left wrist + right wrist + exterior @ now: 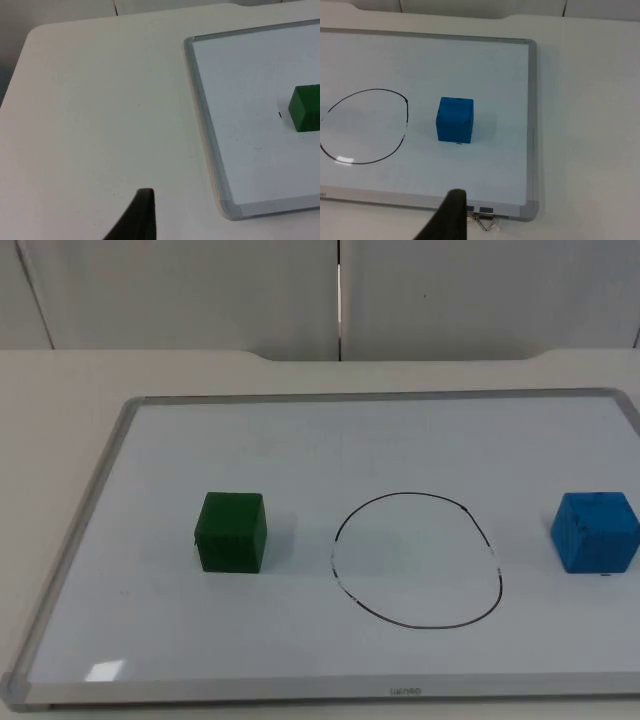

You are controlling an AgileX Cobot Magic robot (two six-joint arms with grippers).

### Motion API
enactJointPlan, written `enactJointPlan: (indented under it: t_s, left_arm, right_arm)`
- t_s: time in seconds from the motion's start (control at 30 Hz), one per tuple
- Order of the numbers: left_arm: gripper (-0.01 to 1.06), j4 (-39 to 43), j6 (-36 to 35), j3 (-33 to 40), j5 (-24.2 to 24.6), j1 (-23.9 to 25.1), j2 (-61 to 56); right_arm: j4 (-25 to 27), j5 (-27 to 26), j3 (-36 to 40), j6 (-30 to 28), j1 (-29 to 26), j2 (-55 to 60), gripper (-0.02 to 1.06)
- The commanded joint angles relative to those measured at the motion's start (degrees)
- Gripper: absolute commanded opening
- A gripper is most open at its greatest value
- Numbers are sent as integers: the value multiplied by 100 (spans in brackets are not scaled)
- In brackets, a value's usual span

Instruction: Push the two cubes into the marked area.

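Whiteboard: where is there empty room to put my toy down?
The whiteboard is bare inside the drawn circle, between the green cube and the blue cube. The wide strip behind them is free too. The blue cube sits close to the board's right edge, so it is tight there.

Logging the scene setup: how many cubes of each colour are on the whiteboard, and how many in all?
Green cube: 1
Blue cube: 1
Total: 2 cubes, both on the whiteboard, outside the drawn circle.
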Motion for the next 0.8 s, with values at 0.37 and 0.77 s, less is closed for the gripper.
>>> enactJointPlan:
  t_s: [0.37,0.77]
  left_arm:
    - [105,-255,-11,24,-75,13,-23]
    - [105,-610,136,-204,-267,13,220]
  right_arm:
    - [25,-24,15,-11,-37,-26,105]
    - [25,-24,15,-11,-37,-26,105]
